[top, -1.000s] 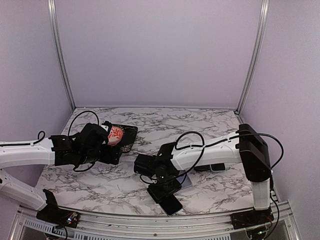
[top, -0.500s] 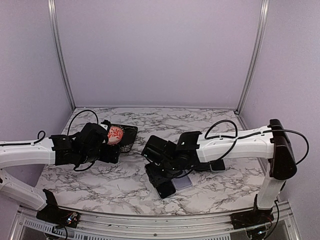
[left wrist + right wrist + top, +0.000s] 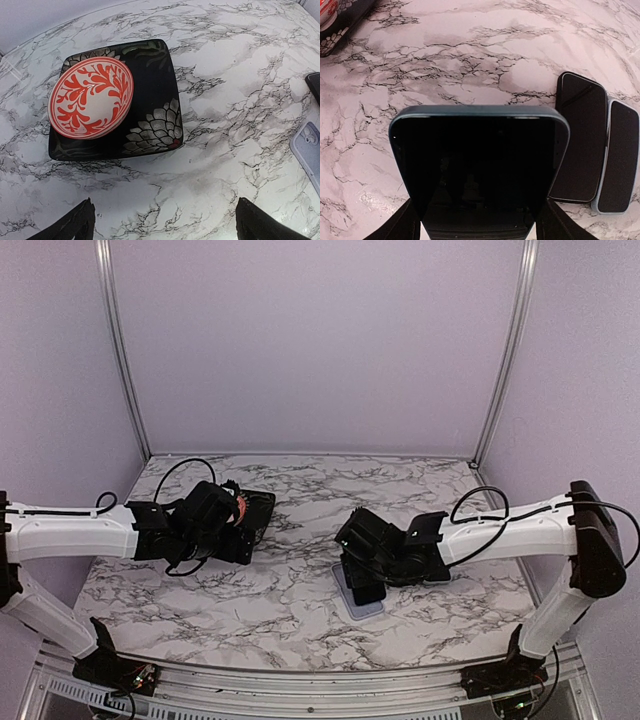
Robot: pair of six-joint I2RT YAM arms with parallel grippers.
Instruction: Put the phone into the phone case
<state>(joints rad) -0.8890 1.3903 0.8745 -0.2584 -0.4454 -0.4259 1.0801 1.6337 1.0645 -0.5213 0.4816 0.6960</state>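
Observation:
My right gripper is shut on a dark phone with a blue-grey rim. It holds the phone by its lower end, tilted, just above the table. In the top view the phone hangs over the lavender phone case, which lies flat below the gripper. The case's end also shows at the right edge of the left wrist view. My left gripper is open and empty. It hovers over bare marble, near the plate's near edge.
A black square plate holds an upturned red-and-white bowl at the back left. Two more dark phones lie side by side on the table, right of the held phone. A dark phone corner shows in the left wrist view.
My right arm has carried the phone from the table's front edge back and right, to above the lavender case. My left arm has moved slightly right, near the plate and bowl.

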